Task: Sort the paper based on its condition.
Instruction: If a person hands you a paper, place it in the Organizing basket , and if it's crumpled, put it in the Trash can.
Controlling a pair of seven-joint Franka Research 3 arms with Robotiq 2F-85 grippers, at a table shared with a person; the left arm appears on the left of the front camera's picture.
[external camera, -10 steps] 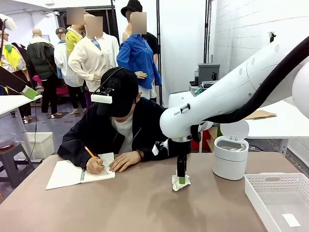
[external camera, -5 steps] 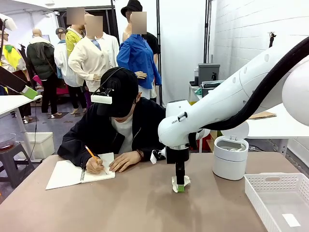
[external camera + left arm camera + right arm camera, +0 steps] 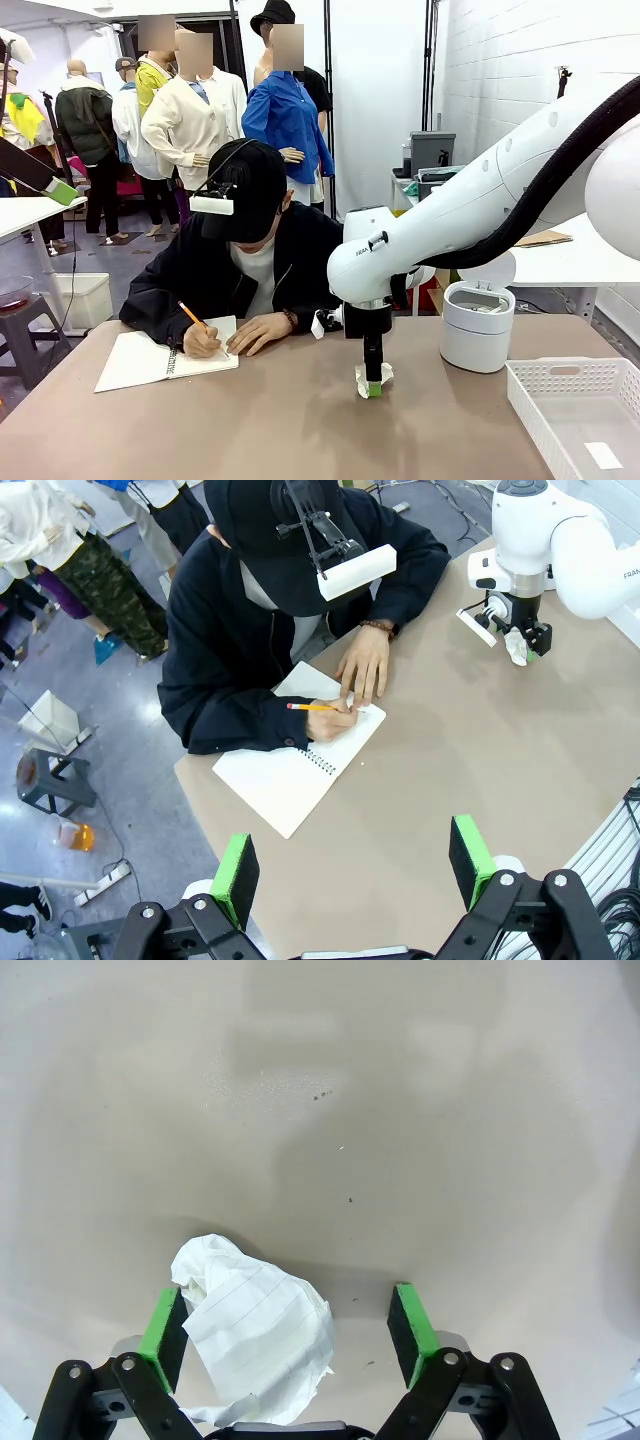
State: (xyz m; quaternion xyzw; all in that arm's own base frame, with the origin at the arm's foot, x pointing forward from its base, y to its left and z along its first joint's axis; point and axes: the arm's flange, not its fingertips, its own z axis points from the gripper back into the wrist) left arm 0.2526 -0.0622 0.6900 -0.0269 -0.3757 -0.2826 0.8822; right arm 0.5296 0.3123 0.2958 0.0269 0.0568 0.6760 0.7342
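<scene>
A crumpled wad of lined white paper lies on the table between the fingers of my right gripper, close against the left pad. The jaws stand wide apart, so the gripper is open around the wad. In the front view the right gripper points straight down at the wad mid-table. A flat slip of paper lies in the white basket. My left gripper hangs open high above the table, holding nothing. From there I see the right gripper and the wad far off.
A person sits at the far side and writes with a pencil in a spiral notebook at the table's left. A white lidded bin stands open at the back right, behind the basket.
A second ago my right arm came down a little over the wad; since then it has held still. The person's pencil hand has moved slightly.
</scene>
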